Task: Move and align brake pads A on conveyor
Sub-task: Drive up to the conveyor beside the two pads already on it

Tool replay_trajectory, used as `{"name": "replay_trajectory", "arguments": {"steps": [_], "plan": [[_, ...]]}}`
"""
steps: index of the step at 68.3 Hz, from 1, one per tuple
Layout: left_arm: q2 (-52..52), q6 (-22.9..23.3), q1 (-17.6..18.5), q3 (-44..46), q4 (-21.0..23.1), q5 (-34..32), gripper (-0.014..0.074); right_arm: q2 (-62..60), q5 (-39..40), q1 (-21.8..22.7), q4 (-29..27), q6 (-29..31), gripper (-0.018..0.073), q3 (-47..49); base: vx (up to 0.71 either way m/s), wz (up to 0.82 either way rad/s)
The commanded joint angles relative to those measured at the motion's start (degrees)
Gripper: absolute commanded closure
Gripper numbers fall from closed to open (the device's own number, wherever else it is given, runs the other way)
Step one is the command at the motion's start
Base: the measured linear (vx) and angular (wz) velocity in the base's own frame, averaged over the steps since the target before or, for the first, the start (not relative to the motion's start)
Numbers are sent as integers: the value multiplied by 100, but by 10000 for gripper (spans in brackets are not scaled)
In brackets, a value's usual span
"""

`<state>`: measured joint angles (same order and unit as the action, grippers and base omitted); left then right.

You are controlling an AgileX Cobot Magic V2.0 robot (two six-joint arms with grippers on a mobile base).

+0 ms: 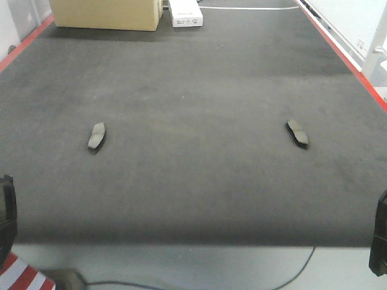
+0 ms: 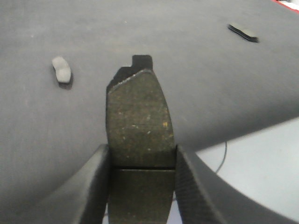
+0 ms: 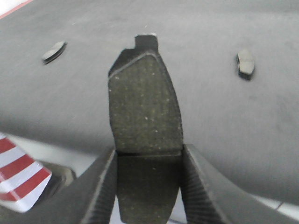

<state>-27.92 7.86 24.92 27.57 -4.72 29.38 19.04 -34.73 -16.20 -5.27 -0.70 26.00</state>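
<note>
We judge the step in hand to be carrying two held brake pads out over the conveyor (image 1: 193, 78) and setting them down in line with the two already lying there. To do it well, we would take the left-lying pad (image 1: 97, 136) as our landmark: the right-lying pad (image 1: 297, 133) rests well apart from it, at about the same distance up the belt, so the open stretch between them looks like the natural place for the two new pads. We would lower each pad flat, its long axis turned to match the landmark, and release only once it rests on the belt, so it does not drop and skew. The two lying pads are angled opposite ways, so some straightening may be needed.

In the left wrist view, the left gripper (image 2: 141, 161) has its fingers (image 2: 91, 186) closed narrowly on the sides of the left-held pad (image 2: 139, 116), which sticks forward with its end tab at the far tip. It hangs near the near edge of the belt, nearer us than the landmark. In the right wrist view, the right gripper (image 3: 148, 161) grips the right-held pad (image 3: 145, 105) the same way, fingers (image 3: 203, 186) pressed to both edges. That pad also sits short of the landmark's row. A red-and-white striped object (image 3: 18, 175) shows at that view's lower left.

Beyond the landmark, at the belt's far end, stand a cardboard box (image 1: 106, 13) and a white box (image 1: 185, 13).
</note>
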Motion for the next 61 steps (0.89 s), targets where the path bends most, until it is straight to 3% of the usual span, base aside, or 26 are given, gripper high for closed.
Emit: {"name": "replay_trajectory", "arguments": {"steps": [1,61], "plan": [[-33,6,22,158,-5,-520,603,51,550,16,5,70,564,163,36,-1],[-33,6,22,158,-5,-521,603,51,542,16,5,70,564,163,28,-1]]}}
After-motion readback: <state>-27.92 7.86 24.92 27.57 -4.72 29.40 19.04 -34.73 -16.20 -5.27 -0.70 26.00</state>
